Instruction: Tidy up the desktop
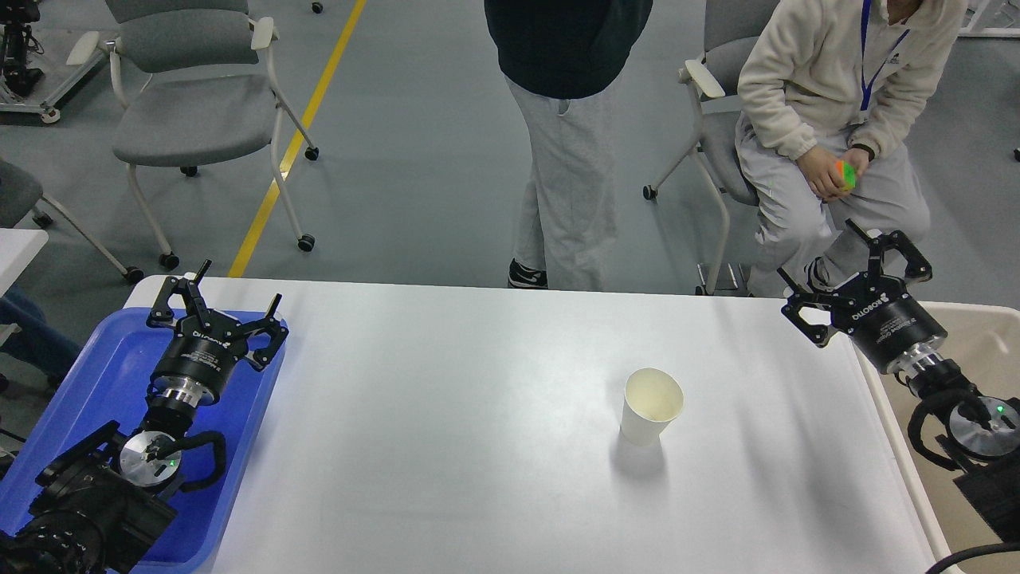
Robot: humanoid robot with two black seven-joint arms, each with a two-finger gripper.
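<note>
Desktop [478,414]: broad white tabletop with rounded corners, filling the lower half of the head view; smooth and plain.
Paper cup [651,406]: the only loose item on the desktop, upright, mouth up, right of centre and well apart from both grippers; it looks empty.
Handling (judged): light, thin-walled and easily crushed or tipped; best taken across the side wall at mid-height with gentle pressure, not by the rim.
Blue tray [96,383]: at the desktop's left edge, under the left arm.
Beige bin [980,335]: just beyond the right edge, a likely place for the cup.
Left gripper [231,307]: poised above the tray's far end, fingers spread wide, holding nothing.
Right gripper [853,267]: raised over the desktop's far right corner, fingers spread, empty; the nearer of the two to the cup.
Bystanders: one person standing [566,143], one seated [829,119], beyond the far edge.
</note>
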